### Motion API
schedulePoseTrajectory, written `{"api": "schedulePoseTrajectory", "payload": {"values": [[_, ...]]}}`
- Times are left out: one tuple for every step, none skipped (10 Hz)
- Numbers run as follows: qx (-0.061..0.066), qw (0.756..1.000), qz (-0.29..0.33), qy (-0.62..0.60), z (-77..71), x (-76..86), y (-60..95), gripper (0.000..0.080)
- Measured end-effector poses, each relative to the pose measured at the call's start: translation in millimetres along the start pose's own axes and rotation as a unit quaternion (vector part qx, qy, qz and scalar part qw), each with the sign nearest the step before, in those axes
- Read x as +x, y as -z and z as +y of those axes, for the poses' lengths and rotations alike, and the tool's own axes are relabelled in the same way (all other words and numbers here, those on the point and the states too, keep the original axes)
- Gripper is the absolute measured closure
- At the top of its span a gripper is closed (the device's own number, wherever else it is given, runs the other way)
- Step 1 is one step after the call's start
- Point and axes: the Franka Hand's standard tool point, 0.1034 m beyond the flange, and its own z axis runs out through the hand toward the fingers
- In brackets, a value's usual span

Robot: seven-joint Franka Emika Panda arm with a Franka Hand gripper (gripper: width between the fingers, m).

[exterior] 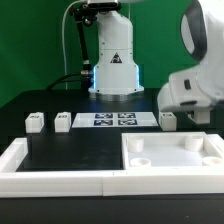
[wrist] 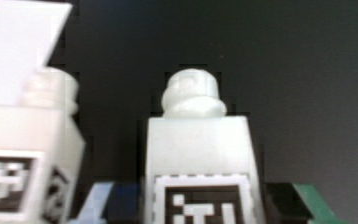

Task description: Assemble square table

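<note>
slab (exterior: pixel 165 165) front | marker board (exterior: pixel 110 120) behind — leg block (exterior: pixel 168 121) at the exterior view's right end

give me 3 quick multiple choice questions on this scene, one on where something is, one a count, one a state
1. In the exterior view, where is the marker board?
a) lying flat in front of the robot base
b) leaning upright against that base
c) hanging in the air

2. How many leg blocks show in the wrist view?
a) one
b) two
c) four

3. How is the square tabletop?
a) lying flat with no legs fitted
b) standing on four legs
c) tipped up on one edge

Answers:
1 a, the tags face up on the table just before the base.
2 b, one stands in the middle and a second stands beside it.
3 a, its upper face lies level and bare, with the corner holes open.
</note>
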Motion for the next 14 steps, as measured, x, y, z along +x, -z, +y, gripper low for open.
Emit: {"api": "schedulePoseTrajectory", "payload": {"values": [[0.003, 1.0, 0.007, -0.002, 3.5, -9.6, 14.7, 0.0511], [0.006, 1.0, 0.019, -0.003, 5.8, -13.5, 26.1, 0.0511], [0.006, 0.999, 0.033, -0.003, 5.3, -9.9, 24.1, 0.0511], [0.006, 0.999, 0.034, -0.003, 5.4, -9.1, 22.2, 0.0511], [0.007, 0.998, 0.063, -0.004, 5.0, -2.5, 26.4, 0.0511], [0.008, 0.994, 0.109, -0.004, 5.9, 2.7, 30.3, 0.0511], [0.011, 0.99, 0.137, 0.009, 11.2, 9.2, 34.6, 0.0511], [0.014, 0.985, 0.17, 0.011, 13.7, 16.3, 49.5, 0.0511], [0.017, 0.978, 0.206, 0.015, 15.5, 15.9, 70.5, 0.0511], [0.018, 0.975, 0.223, 0.014, 16.7, 11.7, 85.2, 0.0511], [0.017, 0.97, 0.243, 0.015, 16.6, 7.3, 100.0, 0.0511], [0.017, 0.962, 0.273, 0.016, 14.3, 9.2, 109.4, 0.0511], [0.016, 0.948, 0.317, 0.015, 15.8, 14.2, 107.8, 0.0511], [0.014, 0.937, 0.349, 0.015, 17.8, 13.0, 105.0, 0.0511]]}}
